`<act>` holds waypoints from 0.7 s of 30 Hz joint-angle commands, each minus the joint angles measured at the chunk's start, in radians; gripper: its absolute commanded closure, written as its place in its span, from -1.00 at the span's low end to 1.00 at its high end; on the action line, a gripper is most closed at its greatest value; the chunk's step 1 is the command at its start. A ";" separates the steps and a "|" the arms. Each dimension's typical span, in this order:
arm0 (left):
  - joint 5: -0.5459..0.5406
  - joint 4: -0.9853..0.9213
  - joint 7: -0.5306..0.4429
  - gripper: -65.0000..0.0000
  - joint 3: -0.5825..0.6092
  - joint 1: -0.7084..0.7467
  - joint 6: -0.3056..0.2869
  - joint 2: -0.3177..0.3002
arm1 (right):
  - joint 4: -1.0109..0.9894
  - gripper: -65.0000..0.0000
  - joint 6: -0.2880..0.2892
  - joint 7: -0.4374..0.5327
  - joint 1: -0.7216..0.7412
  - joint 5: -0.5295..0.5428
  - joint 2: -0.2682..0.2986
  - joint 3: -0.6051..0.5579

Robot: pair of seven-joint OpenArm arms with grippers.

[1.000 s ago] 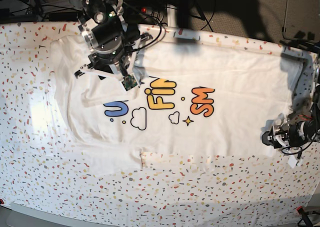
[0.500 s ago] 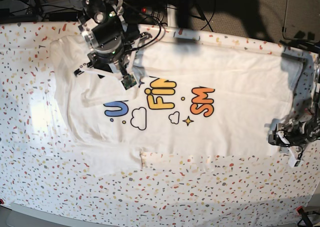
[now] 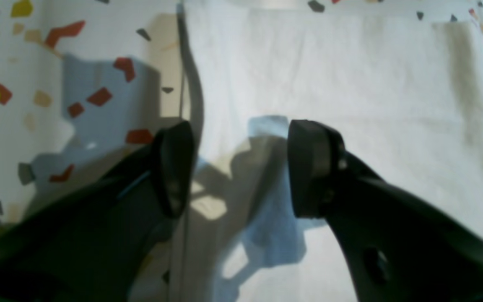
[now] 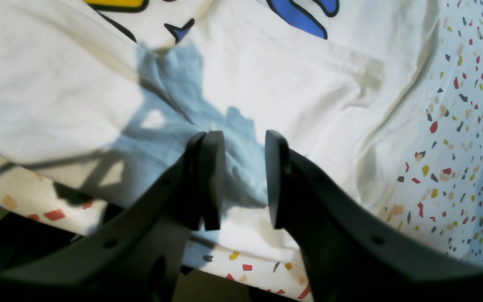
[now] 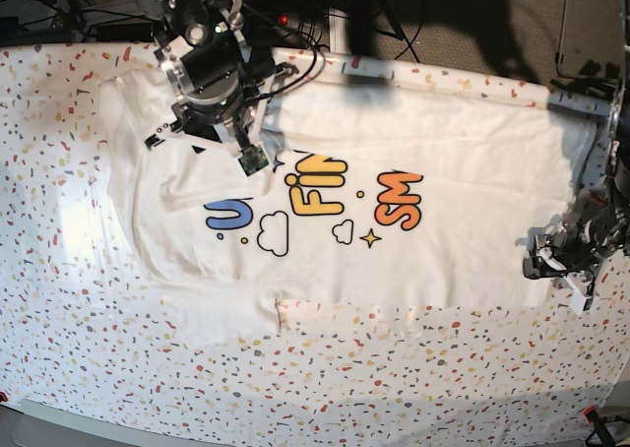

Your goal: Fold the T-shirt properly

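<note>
The T-shirt (image 5: 394, 211) lies spread across the middle of the counter (image 5: 89, 368). The left fingers (image 3: 174, 167) stand spread over its edge at lower right; the right fingers (image 4: 212, 180), upper left, are parted and empty. A shallow pinch could catch one layer only, skewing the fold

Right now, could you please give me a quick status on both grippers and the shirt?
Left gripper open over T-shirt edge, empty. Right gripper partly open above shirt, empty. Nothing in the way.

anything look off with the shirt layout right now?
Yes. The T-shirt isn't flat: the part under the right pincer is rumpled, hiding some lettering. A flap juts out along the near edge. No damage visible.
</note>
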 commanded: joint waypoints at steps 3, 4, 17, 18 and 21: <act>-0.056 0.003 0.061 -0.08 0.001 -0.037 -0.006 -0.006 | 0.022 0.47 -0.006 0.009 0.006 -0.006 0.001 0.001; -0.064 0.003 0.079 -0.08 0.001 -0.040 -0.011 -0.006 | 0.022 0.47 -0.006 0.009 0.006 -0.006 0.001 0.001; -0.074 0.004 0.043 0.89 0.001 -0.056 -0.035 -0.006 | 0.022 0.47 -0.007 0.103 0.006 -0.005 0.001 0.001; -0.074 0.004 0.023 1.00 0.001 -0.056 -0.035 -0.006 | 0.021 0.47 -0.008 0.117 0.009 -0.003 0.001 0.001; -0.074 0.004 -0.018 1.00 0.001 -0.055 -0.035 -0.006 | 0.020 0.47 -0.030 0.189 0.027 0.060 0.000 0.035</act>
